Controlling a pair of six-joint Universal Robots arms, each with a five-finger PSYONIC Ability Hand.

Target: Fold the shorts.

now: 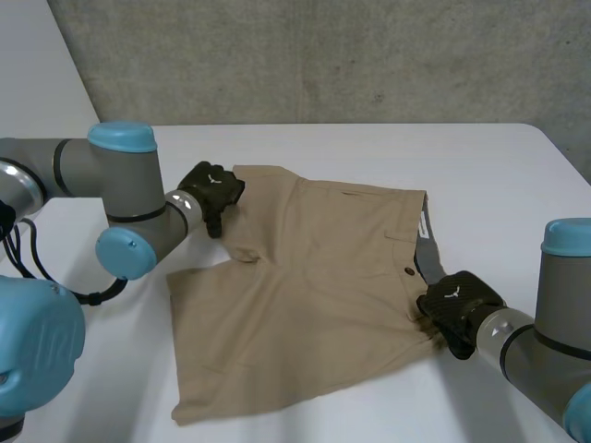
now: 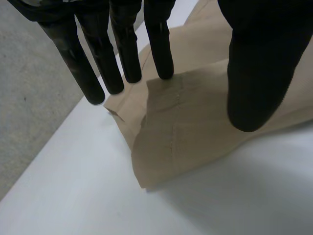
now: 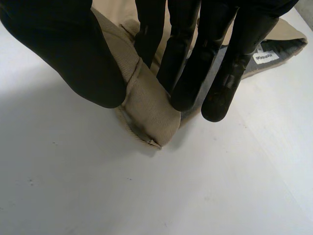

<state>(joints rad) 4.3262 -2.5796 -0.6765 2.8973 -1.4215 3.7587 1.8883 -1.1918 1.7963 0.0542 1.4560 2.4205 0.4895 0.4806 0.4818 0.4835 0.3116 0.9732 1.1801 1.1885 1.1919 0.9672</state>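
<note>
Right hand [image 1: 459,303] pinches shorts [image 1: 314,277] at waistband corner; left hand [image 1: 212,189], released, over hem.

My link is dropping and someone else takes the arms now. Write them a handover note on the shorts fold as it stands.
Left hand: open, fingers straight, poised at the corner of the far leg's hem, with one fingertip touching the cloth.
Right hand: shut on the shorts, pinching the near end of the waistband between thumb and fingers.
The shorts lie on the white table, far leg rumpled, waistband toward the right arm, legs toward the left arm.
Done: right grasp. To do: left grasp, then every fold.
</note>
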